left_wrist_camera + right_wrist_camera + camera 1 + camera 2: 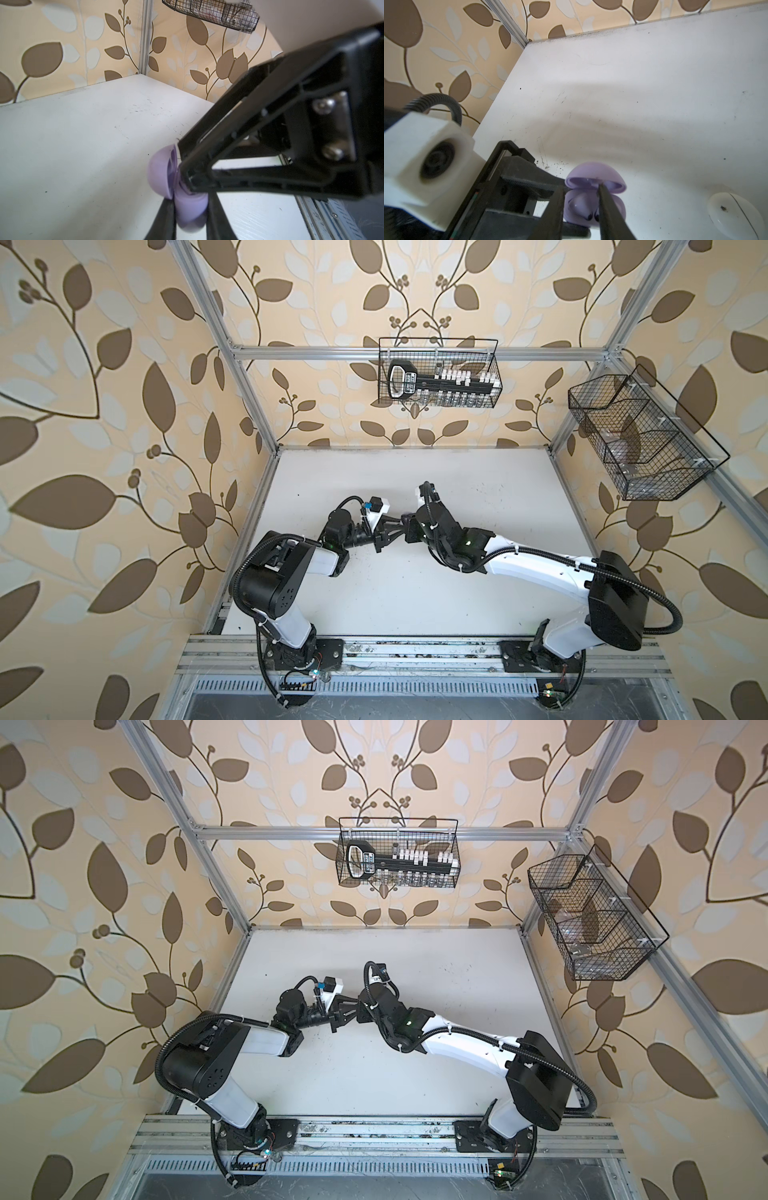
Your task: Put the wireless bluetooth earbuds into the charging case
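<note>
Left wrist view first: my left gripper (190, 207) is clenched on the base of the lilac charging case (164, 174), one finger on either side of it, holding it well above the counter (83, 145). The case's lid is swung open, facing the other arm.

In the right wrist view, two lilac earbuds (588, 207) seem to sit in the wells of that base, dark tips showing. It is blurred, so I judge rather than know that both are fully seated.

My right gripper (580, 188) is at the mouth of the lilac case. Its jaws are parted a little, and I can make out nothing pinched between them. I read it as released, just over the seated earbuds.

Well to the right of the lilac case, a rounded white thing shows, perhaps another case (735, 216). Only a seam line shows, so it looks closed. I cannot tell whether the white earbuds are inside, and I see none loose.

In both top views the two grippers meet over the middle of the counter and hide the lilac case.

My reckoning is that the lilac pair is in, its lid is yet to be closed, and the white case is unconfirmed
</note>
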`<move>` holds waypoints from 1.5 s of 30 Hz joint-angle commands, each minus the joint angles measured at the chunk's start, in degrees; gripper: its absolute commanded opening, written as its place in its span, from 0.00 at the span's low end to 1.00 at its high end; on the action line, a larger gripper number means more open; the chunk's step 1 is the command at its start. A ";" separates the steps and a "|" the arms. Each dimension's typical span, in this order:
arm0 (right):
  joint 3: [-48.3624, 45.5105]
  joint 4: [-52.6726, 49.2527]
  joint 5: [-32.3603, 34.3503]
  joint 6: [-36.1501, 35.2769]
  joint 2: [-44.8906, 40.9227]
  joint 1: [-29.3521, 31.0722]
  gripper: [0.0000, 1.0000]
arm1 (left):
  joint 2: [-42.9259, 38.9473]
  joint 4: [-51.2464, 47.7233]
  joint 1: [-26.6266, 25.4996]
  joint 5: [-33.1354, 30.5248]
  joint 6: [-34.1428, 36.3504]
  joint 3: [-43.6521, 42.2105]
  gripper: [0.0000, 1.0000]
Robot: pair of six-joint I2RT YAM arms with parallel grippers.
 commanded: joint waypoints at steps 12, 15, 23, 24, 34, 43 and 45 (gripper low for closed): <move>2.35 -7.98 -5.72 -0.86 -5.71 -5.56 0.33 | -2.58 -8.59 -1.17 0.47 10.47 1.71 0.00; 2.55 -9.62 -10.98 -0.45 -5.26 -8.10 0.34 | -3.74 -13.87 -2.36 -0.31 15.10 2.09 0.00; 1.94 -11.09 -21.20 0.12 -1.39 -11.56 0.35 | -5.77 -23.77 -6.07 -2.14 25.66 2.62 0.00; 1.63 -10.89 -21.85 0.07 -0.89 -11.58 0.35 | -5.77 -24.65 -6.37 -2.19 26.66 2.62 0.00; -1.06 -7.67 -28.20 1.30 4.41 -12.27 0.35 | -6.30 -31.97 -9.11 -3.50 34.87 3.32 0.00; -2.71 -5.41 -31.11 2.01 7.85 -12.02 0.35 | -6.18 -32.61 -9.67 -3.81 35.18 3.63 0.00; -3.14 -5.30 -31.12 2.09 8.09 -11.97 0.35 | -6.17 -32.61 -9.67 -3.86 35.11 3.69 0.00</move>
